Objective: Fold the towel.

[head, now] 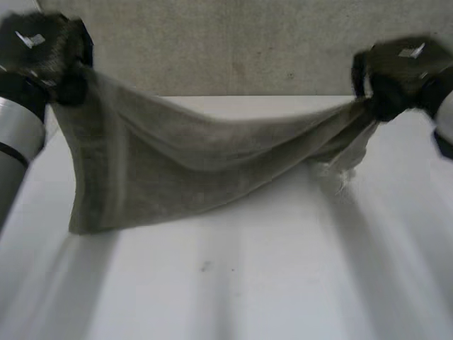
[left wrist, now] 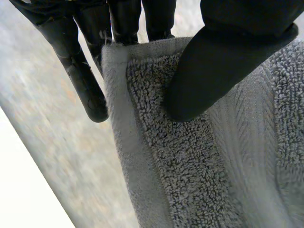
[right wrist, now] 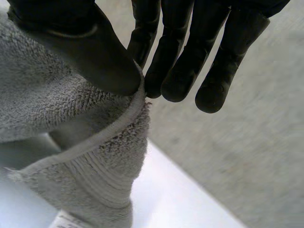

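A grey terry towel (head: 184, 159) hangs stretched in the air between my two hands above the white table (head: 233, 283). My left hand (head: 49, 53) holds its upper left corner; in the left wrist view the thumb (left wrist: 209, 66) presses the towel (left wrist: 199, 161) against the fingers (left wrist: 85, 80) behind its hem. My right hand (head: 396, 71) pinches the long edge some way in from the right corner; in the right wrist view its thumb (right wrist: 90, 52) clamps the bunched towel edge (right wrist: 95, 156) against the fingers (right wrist: 175, 61). The towel sags in the middle, and its lower left corner hangs down toward the table.
A grey wall (head: 233, 42) rises behind the table's far edge. A white label (head: 343, 177) dangles from the towel below my right hand. The near half of the table lies bare in front of the hanging towel.
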You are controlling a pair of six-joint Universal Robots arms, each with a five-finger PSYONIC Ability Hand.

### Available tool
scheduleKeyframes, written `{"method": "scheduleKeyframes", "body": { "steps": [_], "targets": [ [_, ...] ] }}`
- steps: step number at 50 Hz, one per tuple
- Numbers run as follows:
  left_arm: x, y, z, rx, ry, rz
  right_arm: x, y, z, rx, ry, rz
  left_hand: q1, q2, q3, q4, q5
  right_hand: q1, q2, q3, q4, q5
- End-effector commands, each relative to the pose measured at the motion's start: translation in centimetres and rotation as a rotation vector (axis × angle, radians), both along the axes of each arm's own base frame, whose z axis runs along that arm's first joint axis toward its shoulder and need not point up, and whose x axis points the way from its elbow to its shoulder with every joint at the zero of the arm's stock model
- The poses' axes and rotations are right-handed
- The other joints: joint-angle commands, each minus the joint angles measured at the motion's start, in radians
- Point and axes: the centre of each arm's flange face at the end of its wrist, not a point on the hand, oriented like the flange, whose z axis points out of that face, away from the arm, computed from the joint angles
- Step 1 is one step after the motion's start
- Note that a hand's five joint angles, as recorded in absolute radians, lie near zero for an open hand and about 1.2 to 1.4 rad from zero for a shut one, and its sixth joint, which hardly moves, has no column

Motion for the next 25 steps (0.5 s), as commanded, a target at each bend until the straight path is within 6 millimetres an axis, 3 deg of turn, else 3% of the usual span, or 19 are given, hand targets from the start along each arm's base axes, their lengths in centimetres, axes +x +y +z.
{"method": "scheduleKeyframes", "body": {
  "steps": [1,5,9,11,12,13,14,15,16,17,18,19,20,21,22,23,24,25],
  "targets": [
    [0.8,3.1,4.3,-0.050,0.062,-0.049,-1.7,3.0,5.8,-0.101,0.033,-0.028,0.204,0.179,0.180,0.179,0.193,0.057,0.073,0.068,0.056,0.043],
    [1.1,3.1,4.4,-0.027,0.078,-0.047,-2.0,3.7,6.5,-0.088,0.077,-0.029,0.204,0.179,0.180,0.179,0.193,0.057,0.073,0.068,0.056,0.043],
    [1.2,2.5,3.1,0.019,0.069,-0.048,-1.9,3.7,6.1,-0.053,0.125,-0.017,0.204,0.179,0.180,0.179,0.193,0.057,0.073,0.068,0.056,0.043],
    [1.1,1.9,2.0,0.054,0.057,-0.048,-1.5,1.7,3.8,0.015,0.184,-0.008,0.204,0.179,0.180,0.179,0.193,0.057,0.073,0.068,0.056,0.043],
    [0.9,0.7,0.3,0.110,0.041,-0.046,-1.5,1.7,3.8,0.015,0.184,-0.008,0.204,0.179,0.180,0.179,0.193,0.057,0.073,0.068,0.056,0.043],
    [0.6,-0.7,-1.5,0.169,0.025,-0.044,-1.2,0.7,2.6,0.049,0.208,-0.003,0.204,0.179,0.180,0.179,0.193,0.057,0.073,0.068,0.056,0.043],
    [0.6,-0.7,-1.6,0.169,0.025,-0.044,-1.0,-0.5,1.3,0.084,0.228,-0.002,0.204,0.179,0.180,0.179,0.193,0.057,0.073,0.068,0.056,0.043],
    [0.2,-2.1,-3.3,0.219,0.017,-0.044,-1.0,-0.5,1.3,0.085,0.228,-0.002,0.204,0.179,0.180,0.179,0.193,0.057,0.073,0.068,0.056,0.043],
    [-0.2,-3.2,-4.7,0.253,0.010,-0.046,-0.7,-1.7,0.0,0.115,0.247,0.001,0.204,0.179,0.180,0.179,0.193,0.057,0.073,0.068,0.056,0.043],
    [-0.2,-3.2,-4.8,0.253,0.009,-0.046,-0.4,-3.0,-1.2,0.139,0.258,0.004,0.204,0.179,0.180,0.179,0.193,0.057,0.073,0.068,0.056,0.043],
    [-1.1,-4.4,-6.0,0.268,0.004,-0.061,-0.4,-3.1,-1.2,0.139,0.258,0.004,0.204,0.179,0.180,0.179,0.193,0.057,0.073,0.068,0.056,0.043],
    [-1.1,-4.4,-6.0,0.268,0.004,-0.061,0.1,-4.7,-2.3,0.156,0.263,0.004,0.204,0.179,0.180,0.179,0.193,0.057,0.073,0.068,0.056,0.043],
    [-1.7,-5.9,-6.9,0.263,0.008,-0.060,0.1,-4.7,-2.4,0.157,0.263,0.004,0.204,0.179,0.180,0.179,0.193,0.057,0.073,0.068,0.056,0.043],
    [-2.2,-7.6,-7.4,0.244,0.022,-0.059,0.5,-6.4,-3.4,0.164,0.264,-0.002,0.204,0.179,0.180,0.179,0.193,0.057,0.073,0.068,0.056,0.043],
    [-2.2,-7.6,-7.4,0.244,0.022,-0.059,0.9,-7.8,-4.0,0.152,0.265,-0.010,0.204,0.179,0.180,0.179,0.193,0.057,0.073,0.068,0.056,0.043],
    [-2.8,-8.9,-7.3,0.217,0.049,-0.067,0.9,-7.8,-4.0,0.152,0.265,-0.010,0.204,0.179,0.180,0.179,0.193,0.057,0.073,0.068,0.056,0.043],
    [-3.4,-10.2,-6.7,0.175,0.094,-0.083,1.3,-9.2,-4.3,0.123,0.264,-0.023,0.204,0.179,0.180,0.179,0.193,0.057,0.073,0.068,0.056,0.043],
    [-3.4,-10.2,-6.7,0.175,0.095,-0.083,1.8,-10.4,-4.1,0.071,0.254,-0.035,0.204,0.179,0.180,0.179,0.193,0.057,0.073,0.068,0.056,0.043]
  ]
}}
